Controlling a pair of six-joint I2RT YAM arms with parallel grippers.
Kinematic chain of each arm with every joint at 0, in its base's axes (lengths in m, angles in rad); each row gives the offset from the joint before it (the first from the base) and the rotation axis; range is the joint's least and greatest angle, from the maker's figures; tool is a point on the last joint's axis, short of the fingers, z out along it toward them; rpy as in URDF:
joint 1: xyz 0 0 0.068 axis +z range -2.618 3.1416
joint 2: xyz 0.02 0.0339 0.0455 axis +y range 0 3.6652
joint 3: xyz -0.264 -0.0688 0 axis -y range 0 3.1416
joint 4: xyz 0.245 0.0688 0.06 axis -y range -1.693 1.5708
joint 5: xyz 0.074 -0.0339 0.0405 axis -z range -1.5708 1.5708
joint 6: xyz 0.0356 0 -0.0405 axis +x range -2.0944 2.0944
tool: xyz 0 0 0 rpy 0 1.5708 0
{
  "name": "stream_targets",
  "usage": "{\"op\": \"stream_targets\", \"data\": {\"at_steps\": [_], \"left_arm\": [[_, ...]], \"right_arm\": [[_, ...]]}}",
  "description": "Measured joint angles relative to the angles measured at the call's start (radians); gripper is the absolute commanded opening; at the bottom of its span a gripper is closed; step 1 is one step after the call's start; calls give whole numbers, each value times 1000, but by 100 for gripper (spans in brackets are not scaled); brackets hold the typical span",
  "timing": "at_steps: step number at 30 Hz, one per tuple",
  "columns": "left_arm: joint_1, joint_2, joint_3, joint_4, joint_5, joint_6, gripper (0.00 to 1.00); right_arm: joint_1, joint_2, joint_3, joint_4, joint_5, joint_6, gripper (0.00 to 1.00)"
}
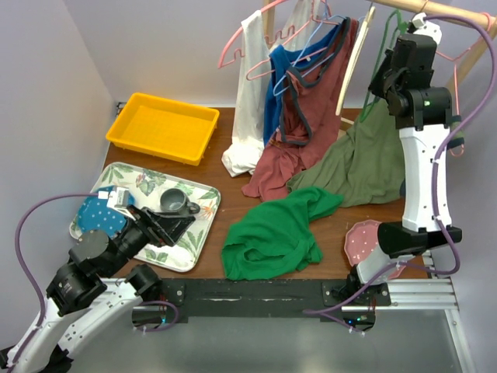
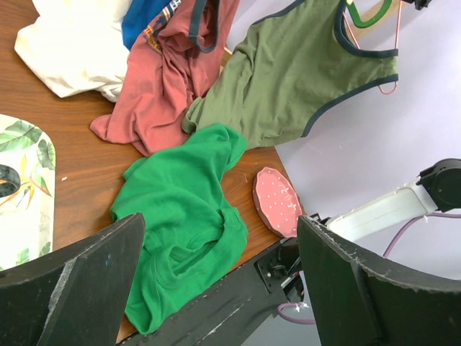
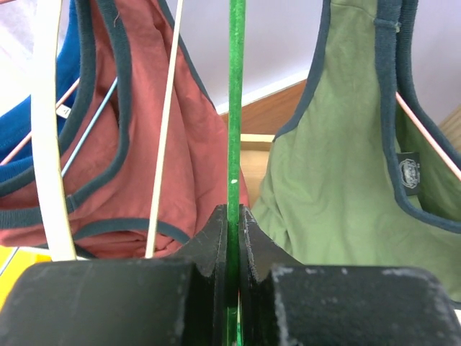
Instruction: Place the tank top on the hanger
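Observation:
The bright green tank top point(image 1: 276, 233) lies crumpled on the wooden table near the front edge, also seen in the left wrist view point(image 2: 180, 209). The thin green hanger point(image 3: 233, 108) hangs among the clothes at the back right point(image 1: 386, 48). My right gripper point(image 3: 233, 213) is raised to the rail point(image 1: 387, 74) and is shut on the hanger's wire, which runs straight up between its fingers. My left gripper point(image 1: 172, 221) hovers high over the tray at the front left, open and empty point(image 2: 221, 220), well left of the tank top.
A rust-red top point(image 1: 311, 116), an olive top with navy trim point(image 1: 365, 163), a white garment point(image 1: 248, 116), a cream hanger point(image 1: 353, 62) and pink hangers point(image 1: 248, 39) hang at the back. Also present: yellow bin point(image 1: 163, 128), floral tray point(image 1: 194, 249), pink plate point(image 1: 361, 241).

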Motion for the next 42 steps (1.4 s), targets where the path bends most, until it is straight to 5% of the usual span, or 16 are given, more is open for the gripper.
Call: {"op": "stream_targets", "data": {"at_steps": [15,29,42], "left_arm": [[0,10,17,-9,6,-5,91],[0,116,52,55,60,69,92],[0,393,232,108,219,391,95]], "right_arm": [[-1,-251,-48,26,-53,-42,0],[-3,-554,-388,57,-132,-92,0],[-4,-959,-588,19,-312,-356,0]]}}
